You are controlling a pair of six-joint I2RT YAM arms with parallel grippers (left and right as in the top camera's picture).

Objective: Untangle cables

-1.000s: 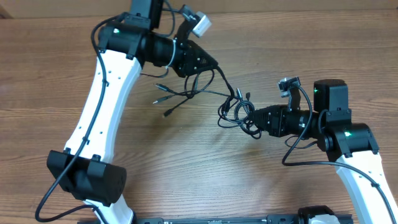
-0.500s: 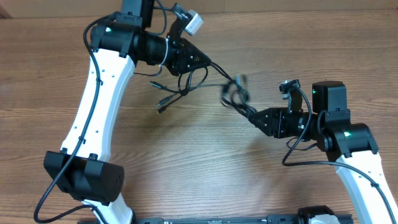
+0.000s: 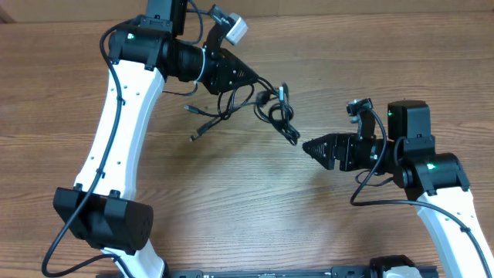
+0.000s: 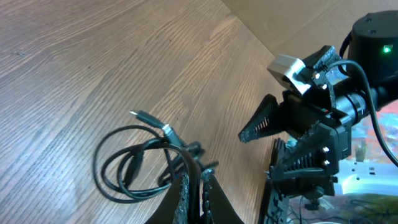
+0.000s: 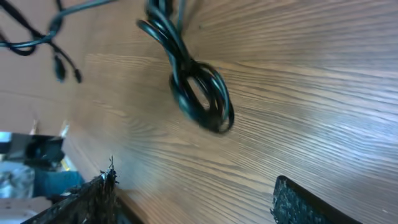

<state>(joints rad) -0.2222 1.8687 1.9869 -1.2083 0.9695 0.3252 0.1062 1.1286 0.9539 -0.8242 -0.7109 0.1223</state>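
Where the cables lie: the cables [image 3: 279, 114] hang in a knotted bunch between the two grippers, and their loose plug ends [image 3: 193, 137] dangle above the wooden table [image 3: 231, 208].
Left gripper: your left gripper [image 3: 253, 77] is pinched tight on a strand and carries the bunch. It hangs wholly in the air, clear of the wood.
Right gripper: your right gripper [image 3: 311, 147] has its jaws spread wide with nothing between them. It points at the bunch from just beside it.
Step in hand: you look to be between grips, with one side anchoring and the other free to choose a strand.
Next move: bring the free jaws onto a single loop of the coil [image 5: 200, 93], not the whole bunch. Then draw it away from the anchored end so the knot loosens.
Edges: the table's far edge sits near the left gripper, so pulling that way gains you little.
Open room: bare wood lies in front of the bunch and off to the right, so pull that way.
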